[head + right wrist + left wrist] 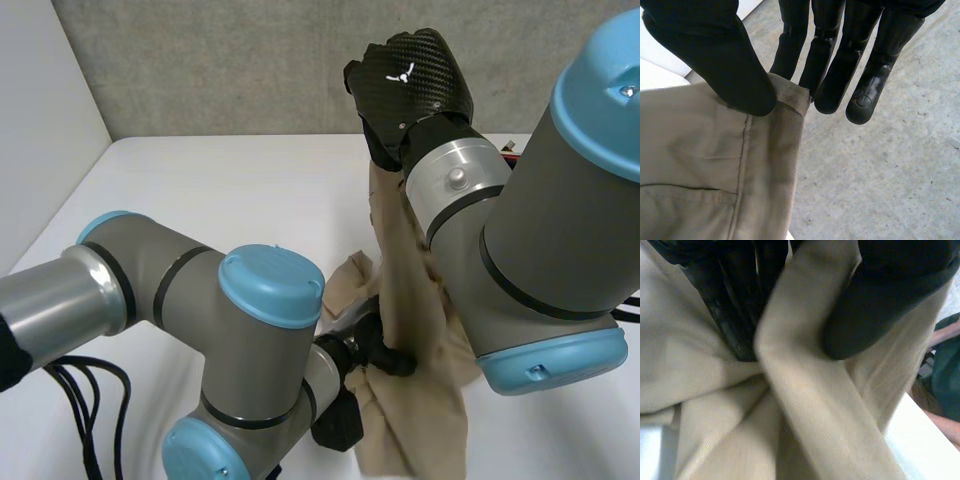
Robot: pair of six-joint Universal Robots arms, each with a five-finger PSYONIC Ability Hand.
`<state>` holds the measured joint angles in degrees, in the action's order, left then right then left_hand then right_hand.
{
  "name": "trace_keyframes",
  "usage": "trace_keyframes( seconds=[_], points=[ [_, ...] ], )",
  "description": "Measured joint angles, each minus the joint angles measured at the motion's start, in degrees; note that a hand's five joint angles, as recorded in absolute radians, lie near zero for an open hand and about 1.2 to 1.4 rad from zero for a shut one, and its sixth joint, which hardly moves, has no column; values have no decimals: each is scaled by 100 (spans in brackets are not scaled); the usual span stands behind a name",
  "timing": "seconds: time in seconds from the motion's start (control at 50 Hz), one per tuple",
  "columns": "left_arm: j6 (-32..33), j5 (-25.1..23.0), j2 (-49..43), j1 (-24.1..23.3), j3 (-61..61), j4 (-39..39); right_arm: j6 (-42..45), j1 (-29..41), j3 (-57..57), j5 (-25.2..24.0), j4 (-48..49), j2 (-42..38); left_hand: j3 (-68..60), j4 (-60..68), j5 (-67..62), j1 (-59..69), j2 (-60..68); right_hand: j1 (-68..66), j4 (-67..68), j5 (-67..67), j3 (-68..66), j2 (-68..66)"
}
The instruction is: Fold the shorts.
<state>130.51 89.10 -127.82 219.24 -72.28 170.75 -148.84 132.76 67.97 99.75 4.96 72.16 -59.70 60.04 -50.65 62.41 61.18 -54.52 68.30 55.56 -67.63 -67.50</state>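
Beige shorts (415, 330) hang in the air from my right hand (410, 85), raised high over the white table (220, 190). In the right wrist view the thumb (725, 70) pinches a hemmed corner of the shorts (740, 165) against the fingers (825, 60). Lower down, my left hand (385, 355) grips a fold in the hanging cloth near the table. The left wrist view shows its thumb (875, 305) and fingers (735, 305) clamped on a ridge of the shorts (805, 405).
A grey wall (250, 60) stands behind the table, with a white side wall (40, 110) at the left. My two arms crowd the near part of the table. A person's arm (940, 410) shows beyond the table edge in the left wrist view.
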Motion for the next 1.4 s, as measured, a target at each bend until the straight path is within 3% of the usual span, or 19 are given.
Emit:
trace_keyframes(
  seconds=[0.04, 0.12, 0.24, 0.4, 0.56, 0.68, 0.82, 1.04, 1.2, 1.28, 1.4],
  points=[
    [-22, 16, -28, 11, 43, 71, -2, -12, 28, 0, 4, 1, -653, 765, -525, 336, 658, -2, 0, 0, 0, 0],
    [9, 100, 54, 53, 43, 175, 3, -37, 97, 0, 20, 10, -760, 841, -525, 336, 704, 0, 0, 0, 0, 0],
    [384, 320, 701, 504, -156, 209, 46, -162, 226, -7, 25, 31, -813, 846, -524, 336, 721, 0, 0, 0, 0, 0],
    [2500, 370, 1925, 1866, -282, 209, 86, -622, 661, -40, -17, 287, -820, 865, -525, 336, 729, 0, 0, 0, 0, 0],
    [4139, 283, 2198, 2450, 217, 119, 92, -892, 1115, -44, -99, 490, -828, 866, -524, 336, 732, -2, 0, 0, 0, 0],
    [5011, 119, 2040, 2523, 111, -86, 137, -1028, 1424, -67, -493, 509, -828, 868, -524, 336, 733, 0, 0, 0, 0, 0],
    [6217, 81, 1690, 2402, -585, -262, 310, -1189, 1830, -446, -1503, 440, -828, 868, -524, 336, 735, 0, 1, 0, 0, 0],
    [6637, 81, 1267, 2331, -674, -166, 318, -1183, 1648, -952, -1538, -124, -844, 869, -524, 336, 746, -59, 0, 0, 0, 0],
    [6913, 141, 834, 2337, 536, 495, 290, -1132, 658, -928, -680, -690, -847, 870, -524, 336, 748, -105, 0, 0, -3, -41],
    [7200, 349, 678, 2313, 1700, 1514, 291, -1115, -318, -756, 791, -758, -853, 871, -524, 336, 749, -137, 1, 0, -27, -40],
    [7307, 553, 1247, 2103, 1987, 2600, 348, -1108, -586, -515, 2209, -215, -853, 871, -524, 336, 750, -279, 1, 0, -27, -40]
  ],
)
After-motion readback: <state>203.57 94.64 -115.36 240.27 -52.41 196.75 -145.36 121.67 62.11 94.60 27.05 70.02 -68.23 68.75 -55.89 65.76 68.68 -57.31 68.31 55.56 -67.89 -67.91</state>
